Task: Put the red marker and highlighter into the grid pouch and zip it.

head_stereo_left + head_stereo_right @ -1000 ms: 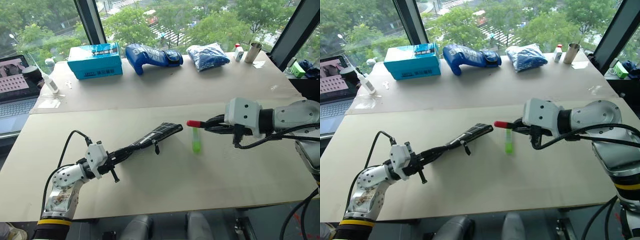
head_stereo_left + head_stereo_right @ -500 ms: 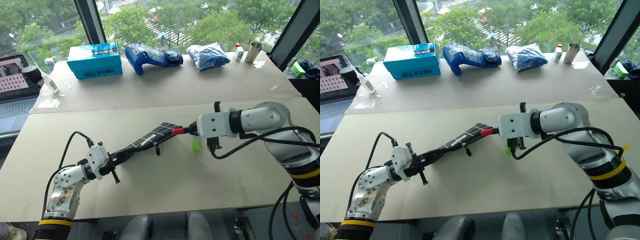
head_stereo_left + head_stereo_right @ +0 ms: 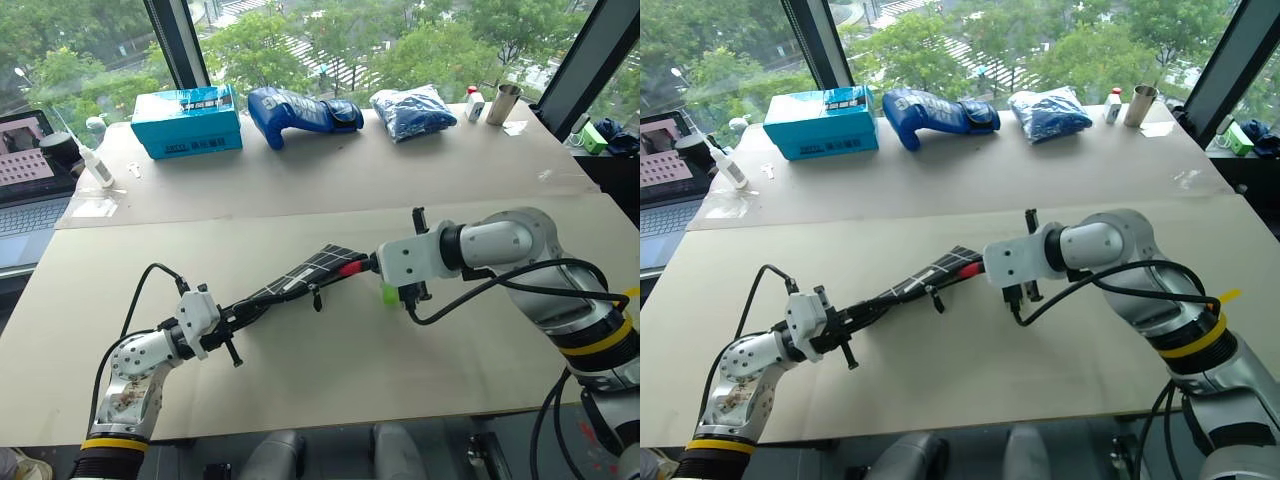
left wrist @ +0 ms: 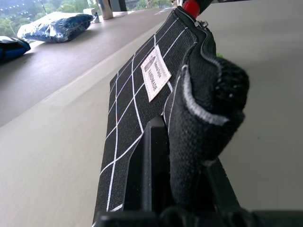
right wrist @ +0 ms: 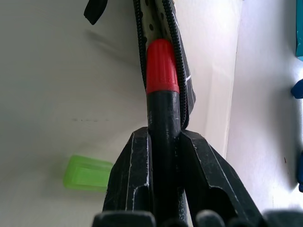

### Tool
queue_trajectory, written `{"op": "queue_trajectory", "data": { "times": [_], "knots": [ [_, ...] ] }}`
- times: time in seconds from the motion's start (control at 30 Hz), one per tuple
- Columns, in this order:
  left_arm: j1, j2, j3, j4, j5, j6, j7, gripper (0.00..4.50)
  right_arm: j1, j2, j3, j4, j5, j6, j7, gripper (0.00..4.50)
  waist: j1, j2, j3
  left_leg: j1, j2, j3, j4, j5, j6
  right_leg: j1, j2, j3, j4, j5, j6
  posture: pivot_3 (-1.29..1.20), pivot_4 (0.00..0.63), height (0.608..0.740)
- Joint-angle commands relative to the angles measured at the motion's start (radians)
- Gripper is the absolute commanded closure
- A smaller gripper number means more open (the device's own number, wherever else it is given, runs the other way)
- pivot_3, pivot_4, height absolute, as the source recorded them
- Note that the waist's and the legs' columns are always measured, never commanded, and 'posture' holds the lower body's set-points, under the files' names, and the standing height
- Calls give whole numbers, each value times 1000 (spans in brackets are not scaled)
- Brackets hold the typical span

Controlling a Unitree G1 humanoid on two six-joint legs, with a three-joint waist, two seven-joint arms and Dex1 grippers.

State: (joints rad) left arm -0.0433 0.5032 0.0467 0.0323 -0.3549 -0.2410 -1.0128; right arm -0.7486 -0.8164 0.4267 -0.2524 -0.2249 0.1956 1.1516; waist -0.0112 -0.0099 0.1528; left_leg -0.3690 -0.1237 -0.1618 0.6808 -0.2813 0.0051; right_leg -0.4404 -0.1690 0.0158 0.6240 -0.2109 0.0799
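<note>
Mostly hidden right now: highlighter [image 5: 88, 173], just a stubby translucent light-green end poking out beside the right gripper [image 5: 163, 142] fingers, flat on the tabletop [image 3: 330, 390], rest cut off behind the wrist in the head views. Also can't see inside the grid pouch [image 4: 142, 104], only the zipper mouth gaping at its far end. Label on the pouch: small white rectangle with dark print, too tiny and skewed to read properly. Teal box [image 3: 187, 120] at the back has dark writing too, not legible. Right fingers clamped narrow on the black barrel of the red marker [image 5: 162, 75], one finger each side, red cap sticking out past the tips and sitting right between the two rows of zipper teeth at the pouch opening, black pull strap dangling off to one side. Left gripper [image 4: 175, 156] pinched fully together on the near end of the pouch, fabric bunched thick between the fingers, pouch stretching away from the tips and held up off the table. Pouch itself soft black woven fabric with thin white grid lines, flat rectangle; marker smooth glossy plastic; tabletop pale and matte.
</note>
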Motion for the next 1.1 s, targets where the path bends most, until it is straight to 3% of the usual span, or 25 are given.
{"op": "queue_trajectory", "data": {
  "times": [0.03,0.4,0.5,0.67,1.1],
  "knots": [
    [-12,1,-1,-10,0,-15,0,4500,-39,39,28,12,-53,-64,-12,4022,-1,0,0,0,0,0,0,0,0,0,0,0,0,0,0,0,150,739],
    [-18,3,-6,-19,-1,-4,2,4500,-95,211,129,188,-159,-281,-46,4022,-4,0,0,0,1,0,0,0,-1,-1,1,0,0,1,-1,0,150,739],
    [-9,3,-8,-31,-1,0,7,4500,-121,267,111,235,-139,-265,-49,4022,-5,0,0,1,1,-1,0,0,-1,-1,2,0,1,1,-1,0,150,739],
    [7,4,-6,-48,-1,3,19,4500,-124,335,1,227,29,-105,-1,4022,-4,0,0,1,1,-4,0,0,-1,-1,2,1,1,1,-2,0,150,739],
    [2,8,1,-49,-11,17,24,4500,-71,292,-41,156,40,-17,-22,4022,-4,0,0,1,1,-5,0,0,-2,-2,2,1,1,1,-2,0,150,739]
  ]
}}
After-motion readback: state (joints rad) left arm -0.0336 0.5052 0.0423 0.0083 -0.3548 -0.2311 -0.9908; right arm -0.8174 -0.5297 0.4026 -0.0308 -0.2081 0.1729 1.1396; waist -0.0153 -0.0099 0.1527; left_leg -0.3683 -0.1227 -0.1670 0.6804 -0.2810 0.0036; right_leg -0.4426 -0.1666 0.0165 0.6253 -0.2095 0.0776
